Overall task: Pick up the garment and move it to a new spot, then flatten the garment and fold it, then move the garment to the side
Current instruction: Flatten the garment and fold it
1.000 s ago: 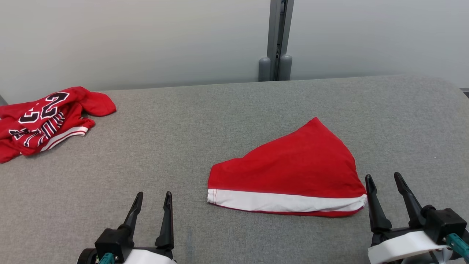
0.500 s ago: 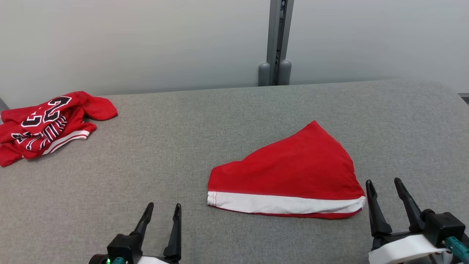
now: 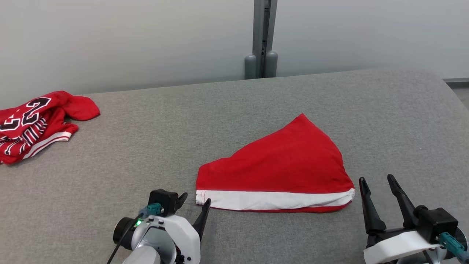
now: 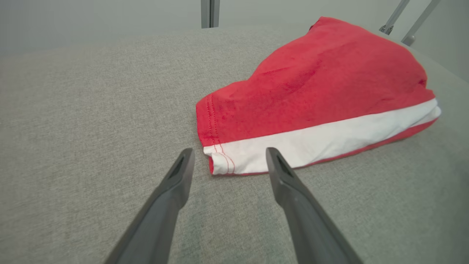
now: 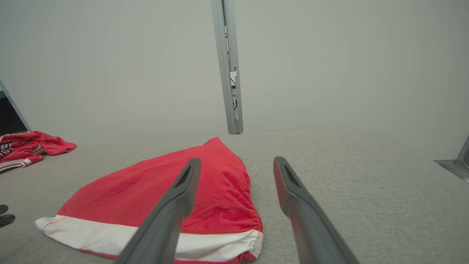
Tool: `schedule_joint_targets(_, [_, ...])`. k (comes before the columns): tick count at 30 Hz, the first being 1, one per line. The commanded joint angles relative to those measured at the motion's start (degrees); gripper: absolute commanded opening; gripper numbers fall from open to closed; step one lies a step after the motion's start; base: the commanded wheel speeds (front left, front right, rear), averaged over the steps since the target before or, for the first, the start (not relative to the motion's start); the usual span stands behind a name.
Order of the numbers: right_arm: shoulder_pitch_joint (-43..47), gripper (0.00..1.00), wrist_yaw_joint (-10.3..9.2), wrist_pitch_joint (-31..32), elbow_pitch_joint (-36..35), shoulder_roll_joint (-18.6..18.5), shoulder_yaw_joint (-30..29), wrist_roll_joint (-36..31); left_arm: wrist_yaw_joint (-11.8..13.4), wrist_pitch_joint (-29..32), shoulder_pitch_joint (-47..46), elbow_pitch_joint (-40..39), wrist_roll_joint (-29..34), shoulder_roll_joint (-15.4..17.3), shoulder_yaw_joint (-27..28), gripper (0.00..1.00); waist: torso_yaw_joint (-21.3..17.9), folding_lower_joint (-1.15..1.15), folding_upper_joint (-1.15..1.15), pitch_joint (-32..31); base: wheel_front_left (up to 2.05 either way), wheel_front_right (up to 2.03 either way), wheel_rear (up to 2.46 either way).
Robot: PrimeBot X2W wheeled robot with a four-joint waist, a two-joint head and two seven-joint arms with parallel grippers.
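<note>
The left pincer (image 4: 230,152), released, has swung toward the garment (image 4: 315,91); its hem corner lies just ahead, seemingly ready for grasping.

The left end effector (image 3: 195,204) angles rightward, fingers spread apart; the right end effector (image 3: 377,179) points forward, equally spread.

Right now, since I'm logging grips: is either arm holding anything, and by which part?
Nothing is held: both arms' jaws stand open and empty; the red garment lies on the table.
</note>
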Motion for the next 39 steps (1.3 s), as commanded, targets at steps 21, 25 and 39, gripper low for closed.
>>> schedule_joint_targets(21, [-2.08,1.0,0.02,-0.03,-0.22,-0.31,-0.51,-0.26,3.68,9.7,-9.45,10.01,-7.69,0.24,-2.84,1.0,-4.13,0.0,0.0,3.68,0.0,0.0,0.0])
schedule_joint_targets(25, [-2.43,1.0,0.02,-0.03,-0.39,-0.31,-0.64,-0.34,3.74,9.35,-10.04,10.13,-8.7,0.22,-3.96,0.9,-4.38,0.0,0.0,3.92,0.0,0.0,0.0])
schedule_joint_targets(39, [-2.6,1.0,0.02,-0.03,-0.48,-0.31,-0.68,-0.24,5.3,6.58,-11.39,10.58,-11.75,0.24,-6.12,0.24,-4.57,0.0,0.0,4.3,0.0,0.0,0.0])
